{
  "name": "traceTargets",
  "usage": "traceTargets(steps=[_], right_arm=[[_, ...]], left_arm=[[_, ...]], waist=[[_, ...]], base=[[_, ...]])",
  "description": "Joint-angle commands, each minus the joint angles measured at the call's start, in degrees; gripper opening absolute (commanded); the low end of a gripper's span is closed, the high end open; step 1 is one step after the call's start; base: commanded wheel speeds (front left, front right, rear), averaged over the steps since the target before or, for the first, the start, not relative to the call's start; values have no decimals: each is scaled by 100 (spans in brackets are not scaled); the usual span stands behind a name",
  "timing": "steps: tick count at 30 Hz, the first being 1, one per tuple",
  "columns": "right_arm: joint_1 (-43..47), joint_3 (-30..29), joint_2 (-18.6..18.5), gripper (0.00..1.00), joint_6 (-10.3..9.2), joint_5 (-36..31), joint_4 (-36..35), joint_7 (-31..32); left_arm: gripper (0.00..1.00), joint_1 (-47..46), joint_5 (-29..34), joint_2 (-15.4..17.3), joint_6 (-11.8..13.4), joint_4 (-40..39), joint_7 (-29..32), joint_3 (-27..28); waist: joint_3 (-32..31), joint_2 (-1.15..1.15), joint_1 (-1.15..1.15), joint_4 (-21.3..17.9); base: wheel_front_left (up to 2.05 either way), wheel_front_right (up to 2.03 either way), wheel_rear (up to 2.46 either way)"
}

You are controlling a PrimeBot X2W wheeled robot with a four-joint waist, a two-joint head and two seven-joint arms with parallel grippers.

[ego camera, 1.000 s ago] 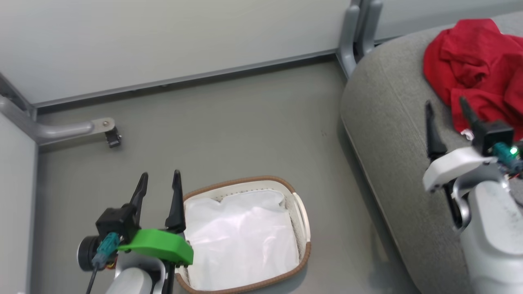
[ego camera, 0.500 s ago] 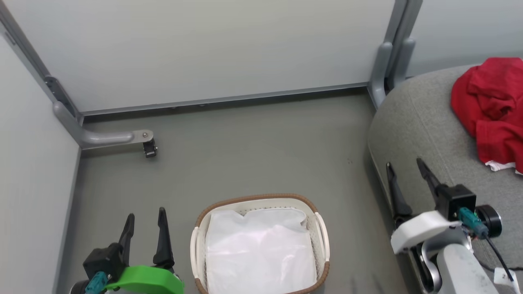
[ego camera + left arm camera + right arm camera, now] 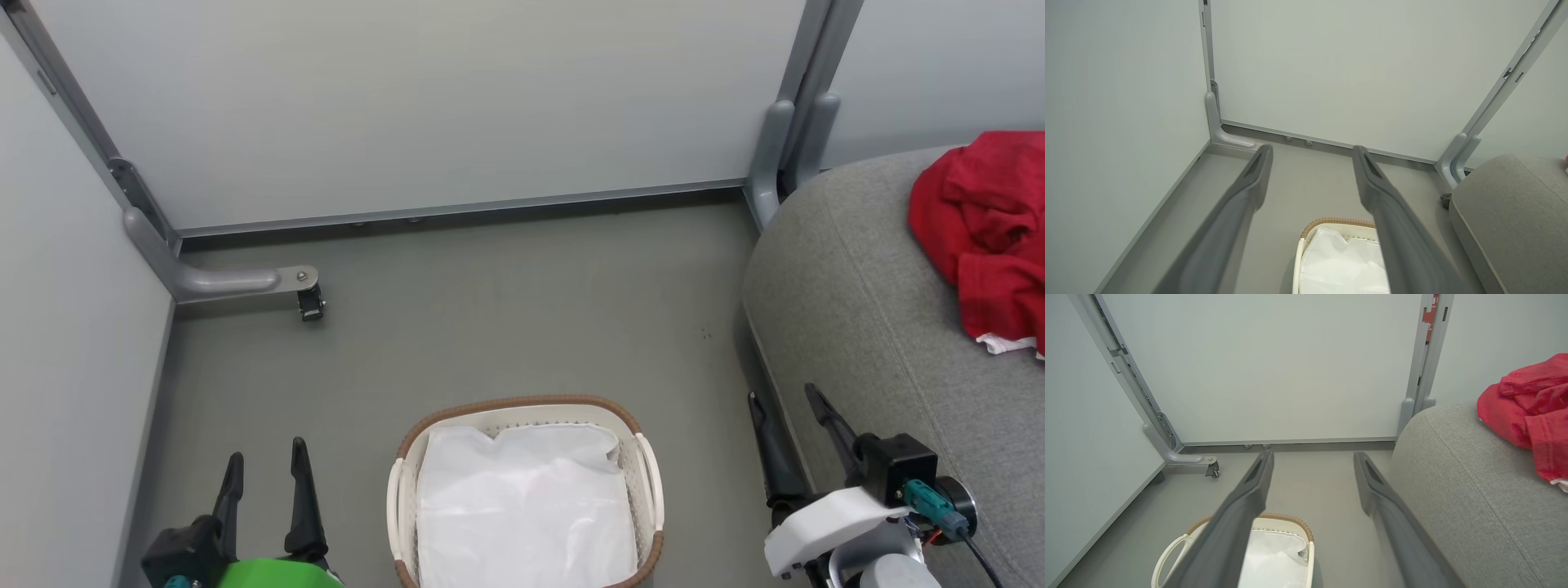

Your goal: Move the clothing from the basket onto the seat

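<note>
Beyond the spread, empty right gripper (image 3: 781, 394): red jersey (image 3: 980, 220) on seat (image 3: 857, 310), cut by frame edge; left gripper (image 3: 267, 451) spread beside basket (image 3: 522, 403).

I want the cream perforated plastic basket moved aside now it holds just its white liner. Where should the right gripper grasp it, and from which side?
Probably the white loop handle on the right side of the cream plastic basket, nearest the right gripper. Come down from above, one of the fingers inside the loop: it bows out from the upright wall, leaving a gap.
</note>
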Motion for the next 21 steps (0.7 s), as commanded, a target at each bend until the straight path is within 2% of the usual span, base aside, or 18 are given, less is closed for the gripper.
traceTargets(steps=[1,21], right_arm=[[49,20,-23,100,-8,42,-41,-13],[45,54,-23,100,-8,123,-58,-13]], left_arm=[[100,117,86,-41,-49,-39,-4,71],[100,113,247,-238,-273,273,-4,252]], waist=[[2,0,0,-26],[-10,0,0,-36]], base=[[0,0,0],[0,0,0]])
